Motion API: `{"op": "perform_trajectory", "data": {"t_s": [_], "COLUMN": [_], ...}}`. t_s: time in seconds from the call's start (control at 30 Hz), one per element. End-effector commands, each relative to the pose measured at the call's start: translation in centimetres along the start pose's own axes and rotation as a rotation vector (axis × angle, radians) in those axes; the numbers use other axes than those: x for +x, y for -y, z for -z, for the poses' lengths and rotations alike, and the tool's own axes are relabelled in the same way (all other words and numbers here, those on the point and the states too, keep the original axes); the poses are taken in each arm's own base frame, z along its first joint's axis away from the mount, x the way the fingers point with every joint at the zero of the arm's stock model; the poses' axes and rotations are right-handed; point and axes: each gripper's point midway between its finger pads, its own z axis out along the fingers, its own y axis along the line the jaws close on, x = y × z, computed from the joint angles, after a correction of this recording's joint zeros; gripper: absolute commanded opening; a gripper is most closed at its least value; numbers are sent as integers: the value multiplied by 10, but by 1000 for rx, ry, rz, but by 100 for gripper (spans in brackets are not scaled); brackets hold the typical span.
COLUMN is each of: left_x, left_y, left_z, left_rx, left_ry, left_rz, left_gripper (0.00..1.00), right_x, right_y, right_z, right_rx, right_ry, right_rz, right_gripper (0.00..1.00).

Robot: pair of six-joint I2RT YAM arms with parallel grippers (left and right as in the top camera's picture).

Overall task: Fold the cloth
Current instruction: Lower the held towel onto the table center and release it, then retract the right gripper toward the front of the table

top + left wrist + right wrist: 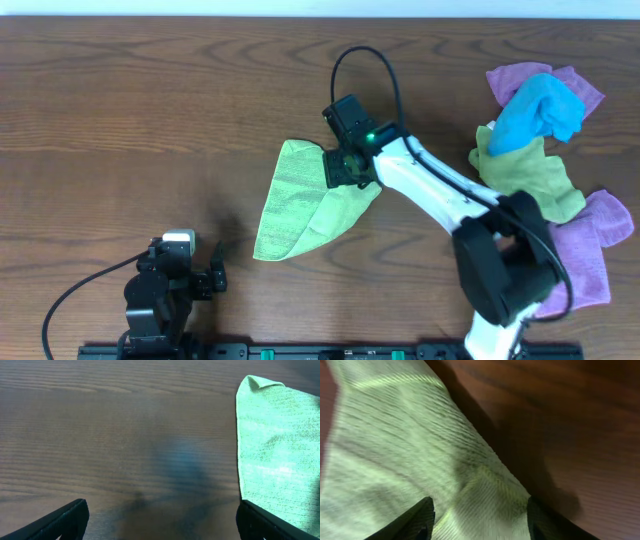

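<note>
The cloth (300, 205), bright lime-green, lies on the wooden table near the middle, one side folded over into a tapering shape. My right gripper (345, 168) hovers over its upper right corner. In the right wrist view my right gripper (479, 510) stands open, its dark fingers (420, 517) apart, with a raised crease of the cloth (410, 445) lying under the gap between them. My left gripper (213, 278) rests near the front left edge, well clear of the cloth. In the left wrist view my left gripper (162, 515) is wide open over bare wood, the cloth (277, 450) at far right.
A heap of other cloths sits at the right: a purple one (520, 80), a blue one (545, 110), a duller yellow-green one (525, 175) and another purple one (585, 250). The right arm's base (500, 270) stands beside them. A black cable (365, 60) loops above the right wrist.
</note>
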Motion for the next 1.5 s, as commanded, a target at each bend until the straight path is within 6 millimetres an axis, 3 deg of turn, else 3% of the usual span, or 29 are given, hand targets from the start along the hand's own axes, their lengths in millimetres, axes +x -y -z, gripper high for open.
{"op": "perform_trajectory", "data": {"t_s": [0.0, 0.03, 0.07, 0.1, 0.3, 0.37, 0.53, 0.7, 0.8, 0.97, 1.17, 1.47], "left_x": [1, 1, 1, 1, 1, 1, 1, 1, 1, 1, 1, -2], "left_y": [0, 0, 0, 0, 0, 0, 0, 0, 0, 0, 0, 0], "left_z": [-1, -1, -1, -1, -1, -1, -1, -1, -1, -1, -1, -1], "left_rx": [0, 0, 0, 0, 0, 0, 0, 0, 0, 0, -1, -1], "left_ry": [0, 0, 0, 1, 0, 1, 0, 0, 1, 1, 1, 13], "left_rz": [-17, -17, -17, -17, -17, -17, -17, -17, -17, -17, -17, -18], "left_gripper": [95, 95, 95, 95, 95, 95, 95, 95, 95, 95, 95, 95], "right_x": [2, 1, -1, -3, -17, -20, -18, -16, -12, 13, 58, 105], "right_y": [2, 2, 2, 3, 7, 6, 7, 8, 10, 22, 44, 45], "right_z": [-15, -16, -16, -15, 7, 19, 33, 33, 33, 37, 57, 73], "right_rx": [23, 22, 23, 31, 60, 57, 57, 61, 68, 115, 210, 260], "right_ry": [-16, -14, -6, 4, 75, 97, 98, 88, 75, -24, -190, -351], "right_rz": [8, 8, 8, 8, 7, 6, 30, 32, 32, 23, -39, -46], "right_gripper": [51, 38, 15, 1, 2, 15, 32, 1, 1, 1, 1, 4]}}
